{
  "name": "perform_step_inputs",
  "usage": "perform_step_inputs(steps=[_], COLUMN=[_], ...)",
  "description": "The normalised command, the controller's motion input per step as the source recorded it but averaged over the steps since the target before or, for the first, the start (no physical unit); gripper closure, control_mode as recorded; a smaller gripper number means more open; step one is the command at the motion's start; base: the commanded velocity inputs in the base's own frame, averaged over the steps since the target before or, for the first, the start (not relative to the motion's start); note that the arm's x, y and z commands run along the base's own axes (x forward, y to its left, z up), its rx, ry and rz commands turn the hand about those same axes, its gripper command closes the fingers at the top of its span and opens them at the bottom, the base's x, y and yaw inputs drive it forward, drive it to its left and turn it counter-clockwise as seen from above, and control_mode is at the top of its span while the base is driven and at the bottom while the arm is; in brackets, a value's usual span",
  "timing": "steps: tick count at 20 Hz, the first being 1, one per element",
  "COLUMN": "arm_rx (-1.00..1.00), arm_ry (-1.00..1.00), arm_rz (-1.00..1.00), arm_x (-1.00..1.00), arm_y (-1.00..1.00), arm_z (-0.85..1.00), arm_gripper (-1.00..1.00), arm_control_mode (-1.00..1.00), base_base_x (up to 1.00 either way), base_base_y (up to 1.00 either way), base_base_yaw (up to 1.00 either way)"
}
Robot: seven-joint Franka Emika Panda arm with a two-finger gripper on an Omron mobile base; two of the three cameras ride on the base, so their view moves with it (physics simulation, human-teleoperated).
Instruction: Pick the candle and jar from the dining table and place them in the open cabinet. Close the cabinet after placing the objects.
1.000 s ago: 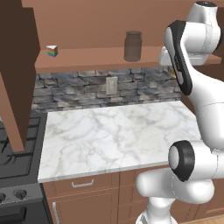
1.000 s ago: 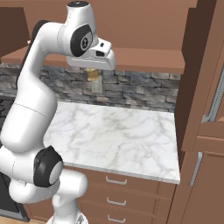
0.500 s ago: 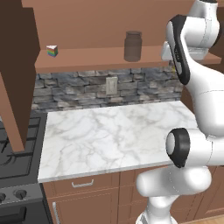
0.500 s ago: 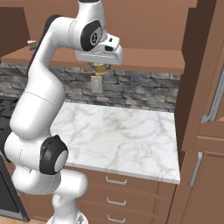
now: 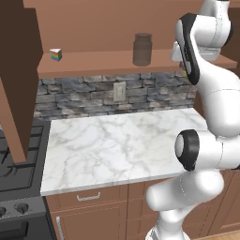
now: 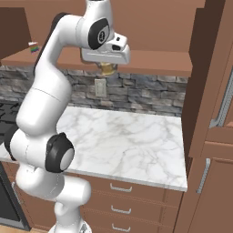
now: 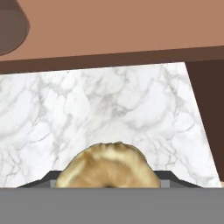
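1. I have the candle (image 7: 107, 167) clamped between the gripper (image 6: 108, 69) fingers. In the hand view its yellow-gold body bulges up between the two dark tips, and in the right base view it hangs as a small gold lump just under the hand.

2. My landmark is the cabinet shelf (image 5: 108, 63), the plain wooden board above the stone backsplash (image 5: 93, 96). In the right base view the candle sits at the shelf's front edge, roughly level with the board. I cannot tell whether it is already over the wood or just in front of it.

3. The hand view looks down and shows the shelf's brown band above the marble counter (image 7: 109, 105), so my judgement is that the shelf lies ahead of the gripper, and the candle must travel forward onto the board before I let go.

4. The jar (image 5: 142, 49) already stands upright on the shelf, to the left of my hand in the left base view; its dark rim shows in the upper corner of the hand view. I would set the candle down to the right of it, well apart.

5. The rainbow-striped wedge (image 5: 56, 54) sits far along the shelf's left end, out of my way.

6. The candle is squat, so its orientation matters little. Clearing the shelf lip is the risk.
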Motion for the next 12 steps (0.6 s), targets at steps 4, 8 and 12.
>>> perform_step_inputs(steps=[4, 8, 12], arm_rx=[0.00, 0.00, 0.00], arm_ry=[0.00, 0.00, -0.02], arm_rz=[0.00, 0.00, 0.00], arm_x=[0.41, 0.36, 0.30], arm_y=[0.00, 0.00, 0.00], arm_z=[0.00, -0.03, -0.02], arm_gripper=[1.00, 1.00, 1.00], arm_control_mode=[-1.00, -1.00, -1.00], base_base_x=[0.00, 0.00, 0.00], base_base_y=[0.00, 0.00, 0.00], base_base_yaw=[0.00, 0.00, 0.00])
